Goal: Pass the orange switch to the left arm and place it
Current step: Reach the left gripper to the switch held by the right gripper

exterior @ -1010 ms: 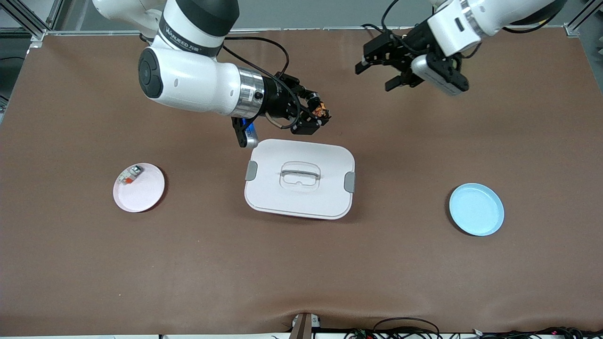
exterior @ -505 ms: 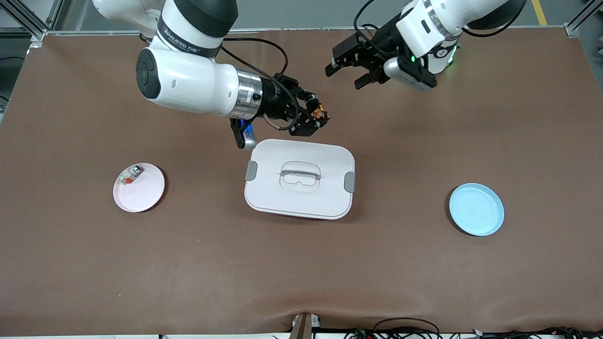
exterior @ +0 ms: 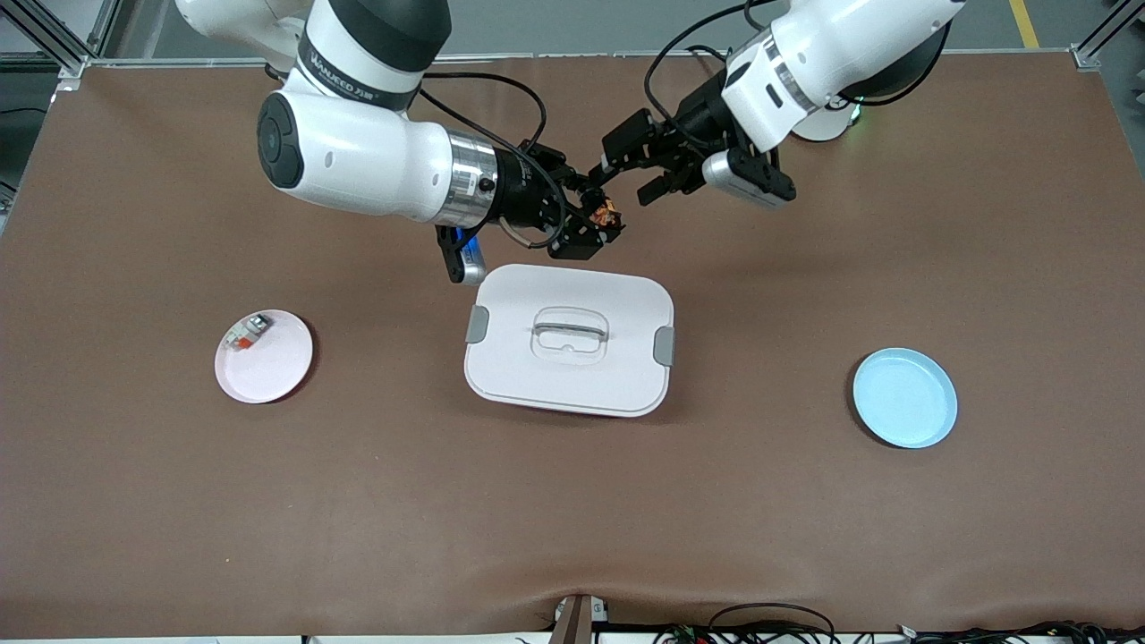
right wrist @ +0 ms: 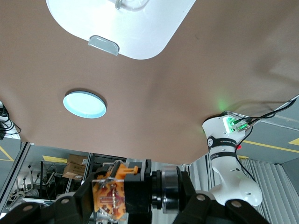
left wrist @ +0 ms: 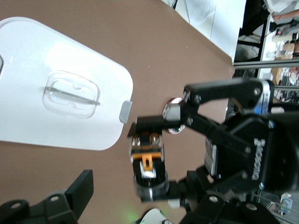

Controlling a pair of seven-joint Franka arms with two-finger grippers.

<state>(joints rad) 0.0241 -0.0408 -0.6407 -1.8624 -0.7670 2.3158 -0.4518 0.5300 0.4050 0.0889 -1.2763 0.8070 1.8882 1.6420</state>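
Right gripper (exterior: 601,224) is clamping the orange switch (exterior: 606,214), a tiny blocky black part with copper-orange fittings, in the air over bare brown matte table (exterior: 805,519) just past the edge of the box (exterior: 570,338) toward the robots' bases. Left gripper (exterior: 633,176) is hovering just beside the switch, its black fingers spread wide and not touching it. The box, smooth white and round-cornered with grey side clasps and a recessed lid handle, is sitting mid-table between a pink plate (exterior: 264,356) and a pale blue plate (exterior: 904,398).

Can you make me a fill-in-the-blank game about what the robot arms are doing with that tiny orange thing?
1. The right tool is shut on the orange ____.
2. The left tool has its fingers ____ beside the switch.
3. The box has its lid ____.
4. The plate toward the left arm's end of the table is coloured ____.

Missing words: switch; open; on; blue
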